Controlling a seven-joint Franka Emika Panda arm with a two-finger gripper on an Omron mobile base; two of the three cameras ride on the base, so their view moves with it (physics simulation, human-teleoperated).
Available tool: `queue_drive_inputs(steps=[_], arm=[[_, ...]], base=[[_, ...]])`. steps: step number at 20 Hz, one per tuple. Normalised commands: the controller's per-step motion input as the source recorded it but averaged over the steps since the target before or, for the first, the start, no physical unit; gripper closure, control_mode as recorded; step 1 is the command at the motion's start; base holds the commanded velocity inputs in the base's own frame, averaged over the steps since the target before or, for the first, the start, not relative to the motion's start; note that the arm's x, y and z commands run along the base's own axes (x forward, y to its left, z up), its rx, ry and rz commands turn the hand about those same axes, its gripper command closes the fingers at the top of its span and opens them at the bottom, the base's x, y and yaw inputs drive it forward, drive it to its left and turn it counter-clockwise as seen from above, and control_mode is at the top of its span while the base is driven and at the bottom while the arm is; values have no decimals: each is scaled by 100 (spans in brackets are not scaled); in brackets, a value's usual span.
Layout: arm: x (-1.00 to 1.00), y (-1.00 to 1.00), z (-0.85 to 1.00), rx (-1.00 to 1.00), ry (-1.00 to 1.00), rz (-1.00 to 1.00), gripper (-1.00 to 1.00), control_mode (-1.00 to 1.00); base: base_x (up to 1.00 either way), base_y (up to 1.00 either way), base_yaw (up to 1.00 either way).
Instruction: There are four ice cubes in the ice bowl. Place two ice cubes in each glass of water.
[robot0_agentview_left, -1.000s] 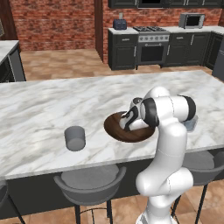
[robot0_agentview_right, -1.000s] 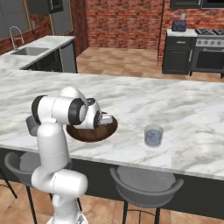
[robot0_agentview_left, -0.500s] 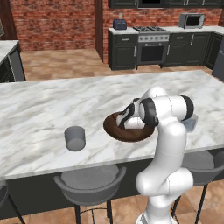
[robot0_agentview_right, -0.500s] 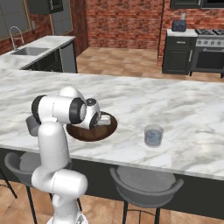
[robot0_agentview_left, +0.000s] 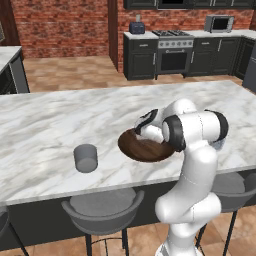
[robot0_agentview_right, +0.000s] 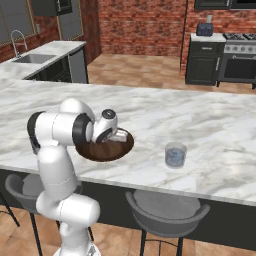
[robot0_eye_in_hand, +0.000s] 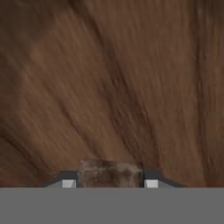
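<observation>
The ice bowl (robot0_agentview_left: 134, 147) (robot0_agentview_right: 108, 152), wide and dark brown, sits near the front of the marble island, and its grain spreads across the hand view (robot0_eye_in_hand: 109, 87). My gripper (robot0_agentview_left: 143, 130) (robot0_agentview_right: 119, 135) (robot0_eye_in_hand: 109, 180) is down inside the bowl. A pale, translucent ice cube (robot0_eye_in_hand: 111, 171) sits between the two fingertips, and the jaws are shut on it. The bowl's other cubes are hidden by the hand. One glass of water (robot0_agentview_left: 86, 158) stands left of the bowl. The other glass of water (robot0_agentview_right: 175, 155) stands to the bowl's right, well apart from it.
The marble island (robot0_agentview_left: 50, 120) (robot0_agentview_right: 215, 125) has its front edge just below the bowl. Grey stools (robot0_agentview_left: 102, 207) (robot0_agentview_right: 167, 212) are tucked under that edge. Dark cabinets and a stove (robot0_agentview_left: 172, 55) line the brick wall far behind.
The jaws have closed from wide apart onto the ice cube. The hand has stayed inside the bowl and the arm has shifted back, tilting the hand.
</observation>
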Motion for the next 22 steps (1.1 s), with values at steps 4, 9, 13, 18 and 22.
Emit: queue_drive_inputs(steps=[4,9,13,18,22], arm=[[-44,0,100,14,0,0,100,-100],[-53,16,100,7,0,0,100,-100],[-78,67,88,0,0,0,100,-100],[-85,98,77,0,3,0,100,-100],[-58,100,83,0,17,6,100,-100]], base=[[0,0,0],[0,0,0],[0,0,0],[0,0,0],[0,0,0]])
